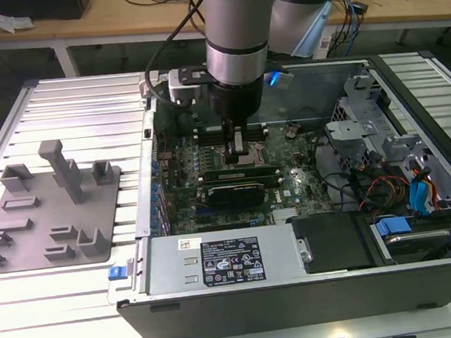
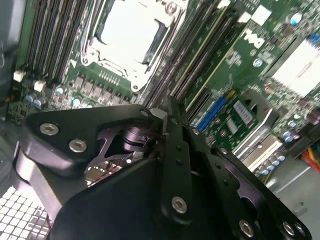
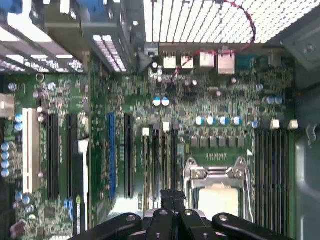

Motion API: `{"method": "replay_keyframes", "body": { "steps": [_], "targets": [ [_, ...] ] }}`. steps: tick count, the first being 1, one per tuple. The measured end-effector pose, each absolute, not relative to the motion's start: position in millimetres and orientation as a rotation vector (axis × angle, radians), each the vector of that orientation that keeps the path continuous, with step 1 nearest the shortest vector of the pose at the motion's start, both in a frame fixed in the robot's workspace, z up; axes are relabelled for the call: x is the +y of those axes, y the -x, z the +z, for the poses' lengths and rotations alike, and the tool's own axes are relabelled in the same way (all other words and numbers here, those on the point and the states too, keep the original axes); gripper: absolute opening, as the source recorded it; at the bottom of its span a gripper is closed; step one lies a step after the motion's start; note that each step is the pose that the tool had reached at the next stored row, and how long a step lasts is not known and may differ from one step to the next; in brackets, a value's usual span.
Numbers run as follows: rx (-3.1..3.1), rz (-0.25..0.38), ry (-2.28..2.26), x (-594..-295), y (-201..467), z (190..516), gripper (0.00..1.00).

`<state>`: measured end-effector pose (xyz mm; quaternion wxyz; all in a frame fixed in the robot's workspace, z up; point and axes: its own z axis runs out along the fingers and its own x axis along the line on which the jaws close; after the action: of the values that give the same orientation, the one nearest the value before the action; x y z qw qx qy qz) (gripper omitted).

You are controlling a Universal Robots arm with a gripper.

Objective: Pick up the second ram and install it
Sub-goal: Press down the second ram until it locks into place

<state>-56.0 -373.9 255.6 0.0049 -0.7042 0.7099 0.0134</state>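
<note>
claw point(image 1: 238, 153) centre frame over motherboard point(image 1: 208, 151), shut and empty above the ram slots | risk: strip tilts, misses slot, jams against end clips if I press

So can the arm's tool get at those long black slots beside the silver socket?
Probably yes: the case lies open, and the tool hangs right over the slots, nothing between them.

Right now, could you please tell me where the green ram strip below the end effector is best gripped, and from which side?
Likely the middle of the upper long edge of the ram, coming straight down from above: it appears to stand on edge in the motherboard, so only that top edge is free.
</note>
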Motion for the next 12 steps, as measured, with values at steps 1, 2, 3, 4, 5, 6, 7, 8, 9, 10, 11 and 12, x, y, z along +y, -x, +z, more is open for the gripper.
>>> {"method": "replay_keyframes", "body": {
  "steps": [1,2,3,4,5,6,7,8,9,10,11,12],
  "targets": [
    [2.223,0.040,2.205,-373.9,59.7,254.0,0.08],
    [2.222,0.039,2.204,-373.9,60.9,252.8,0.08],
    [2.222,0.039,2.204,-373.9,60.9,252.8,0.08],
    [2.222,0.039,2.204,-373.8,60.9,252.2,0.08],
    [2.222,0.039,2.204,-373.8,60.9,250.4,0.08],
    [2.222,0.039,2.204,-373.9,60.9,248.7,0.08],
    [2.222,0.039,2.204,-373.9,60.9,247.0,0.08],
    [2.222,0.039,2.204,-373.8,60.9,245.4,0.08],
    [2.222,0.039,2.204,-373.8,60.9,244.2,0.08],
    [2.222,0.039,2.204,-373.9,60.9,243.2,0.08],
    [2.222,0.039,2.204,-373.9,60.9,243.2,0.08],
    [2.222,0.039,2.204,-373.8,60.9,242.6,0.08]
  ]
}}
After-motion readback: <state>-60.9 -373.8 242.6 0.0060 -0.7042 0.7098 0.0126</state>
